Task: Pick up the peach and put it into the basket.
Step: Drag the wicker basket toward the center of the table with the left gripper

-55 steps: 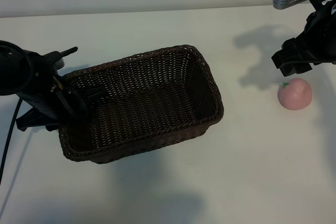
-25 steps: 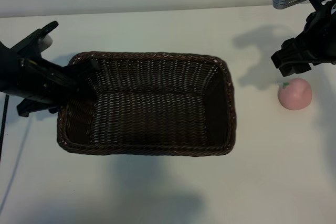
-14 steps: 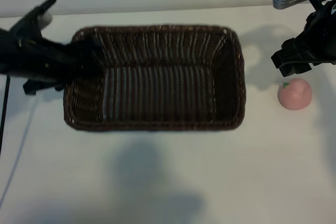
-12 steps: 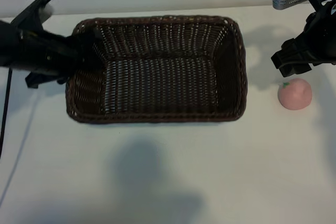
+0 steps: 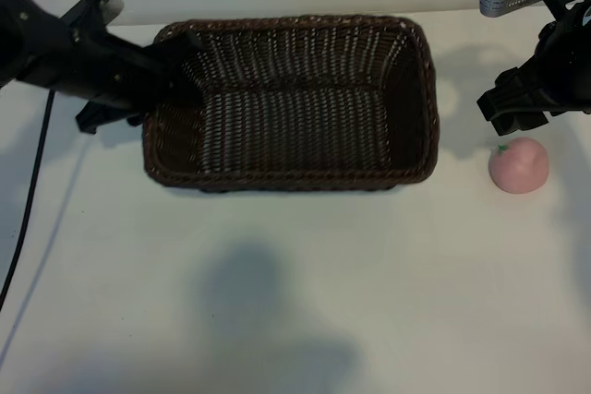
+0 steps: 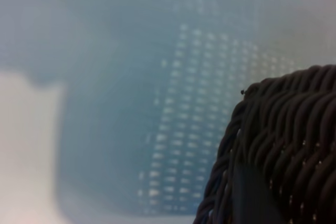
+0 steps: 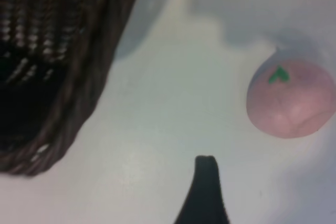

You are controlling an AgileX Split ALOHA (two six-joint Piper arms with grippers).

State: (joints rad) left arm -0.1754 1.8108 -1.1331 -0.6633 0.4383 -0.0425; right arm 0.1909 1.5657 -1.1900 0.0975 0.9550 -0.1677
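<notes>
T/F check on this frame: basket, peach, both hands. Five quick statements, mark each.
1. The peach is inside the basket. False: it lies on the table, to the right of the basket and clear of it.
2. The left hand grips the basket at its left end. True.
3. The right hand holds the peach. False: it hangs open just above the peach, nothing between its fingers.
4. The basket holds nothing. True.
5. The peach's green leaf faces down. False: the leaf is on top.
</notes>
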